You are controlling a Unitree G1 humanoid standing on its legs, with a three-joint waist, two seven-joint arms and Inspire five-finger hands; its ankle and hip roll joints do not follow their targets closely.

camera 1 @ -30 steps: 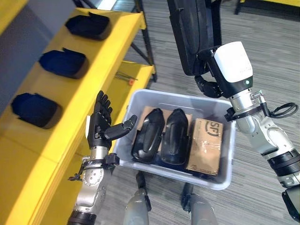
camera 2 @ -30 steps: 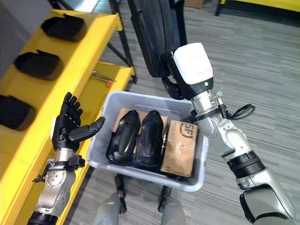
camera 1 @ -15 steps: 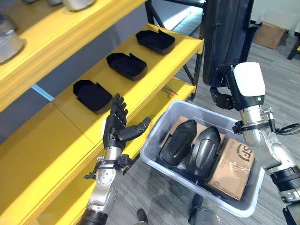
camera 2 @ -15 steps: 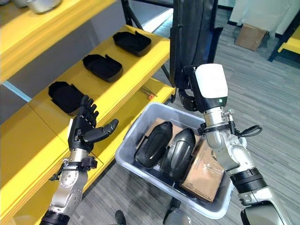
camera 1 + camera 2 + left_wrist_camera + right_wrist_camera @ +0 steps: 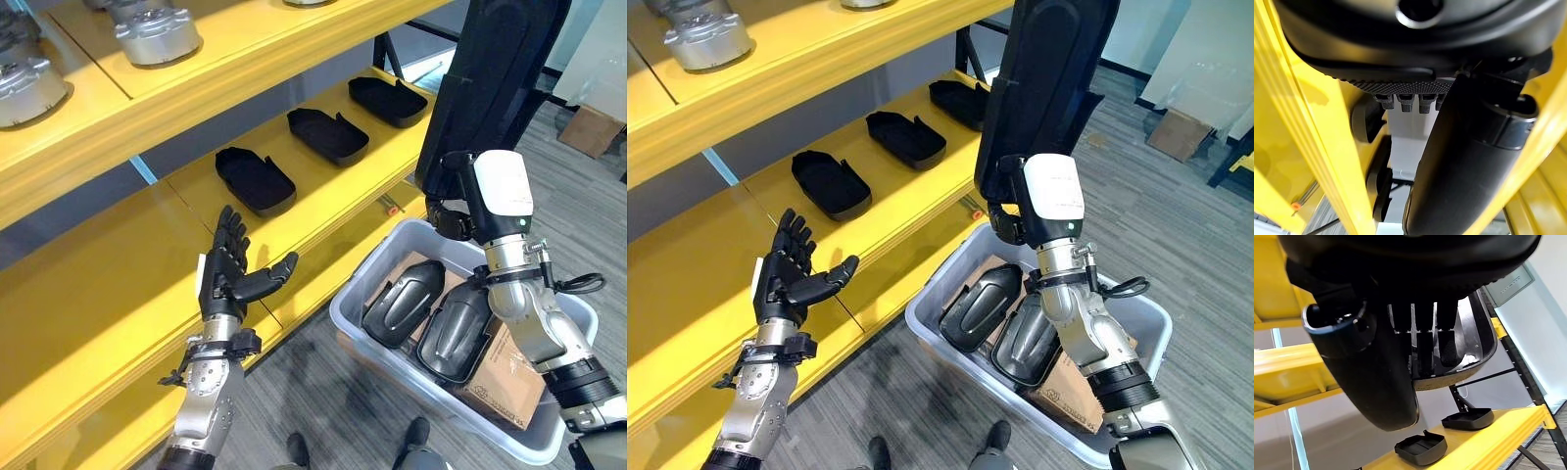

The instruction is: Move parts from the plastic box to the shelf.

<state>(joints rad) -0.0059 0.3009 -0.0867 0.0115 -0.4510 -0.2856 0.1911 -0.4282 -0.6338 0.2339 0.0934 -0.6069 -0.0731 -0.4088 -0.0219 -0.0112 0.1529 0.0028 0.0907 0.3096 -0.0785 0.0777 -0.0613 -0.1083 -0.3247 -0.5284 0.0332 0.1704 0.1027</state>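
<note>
A long black part (image 5: pixel 1050 69) stands nearly upright in the air above the plastic box (image 5: pixel 364 319), the right robot hand (image 5: pixel 1011 220) curled round its lower end. Two more glossy black parts (image 5: pixel 406 301) lie side by side inside the grey box, beside a cardboard carton (image 5: pixel 509 378). Three shallow black parts (image 5: pixel 255 181) sit in a row on the yellow shelf (image 5: pixel 127 294).
</note>
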